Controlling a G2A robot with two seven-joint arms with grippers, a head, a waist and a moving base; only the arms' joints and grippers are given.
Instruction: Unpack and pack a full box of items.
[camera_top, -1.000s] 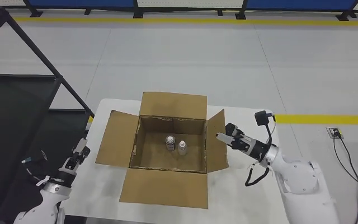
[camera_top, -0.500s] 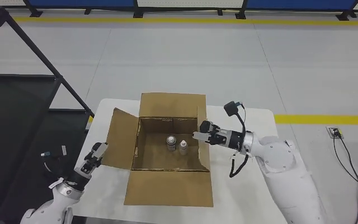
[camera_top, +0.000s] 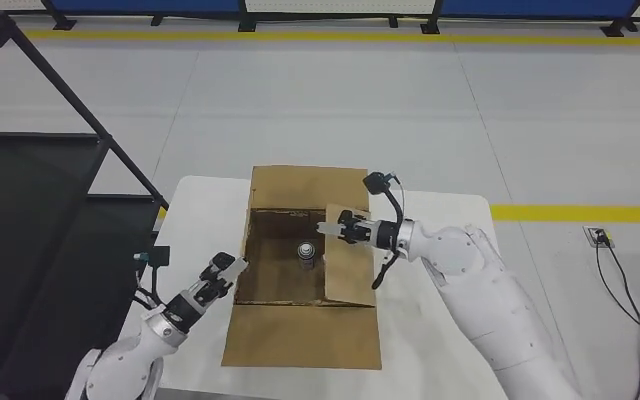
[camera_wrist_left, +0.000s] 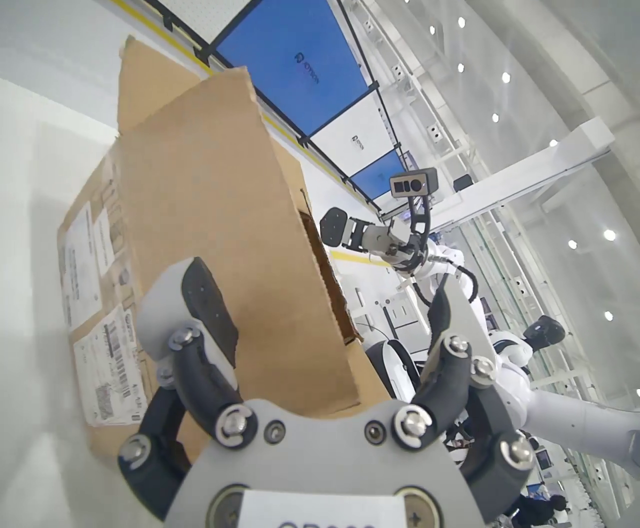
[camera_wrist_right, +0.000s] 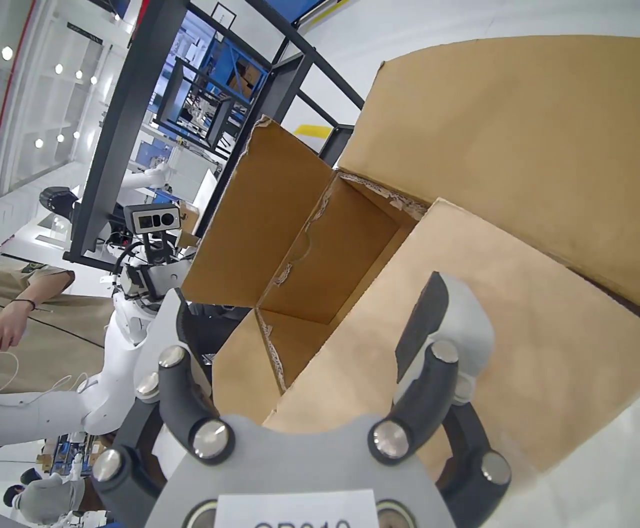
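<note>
From above, the box (camera_top: 300, 335) sat in the middle of the table (camera_top: 430, 330), with its far and near flaps spread flat. The right flap (camera_top: 348, 265) tilted in over the opening. The right gripper (camera_top: 333, 228) was at that flap's upper edge, its claw wide. The left gripper (camera_top: 226, 268) was just beside the box's left side, also wide and holding nothing. A can (camera_top: 306, 252) stood on the box floor.

From the left wrist, the claw was spread wide and empty, and the left flap (camera_wrist_left: 210, 190) stood upright right in front of it. I could not tell whether a pad touched the card. The right gripper showed farther off, past the flap's edge.

From the right wrist, the claw was wide and empty. One pad (camera_wrist_right: 425, 320) lay over the right flap, and the box's open mouth showed beyond.
</note>
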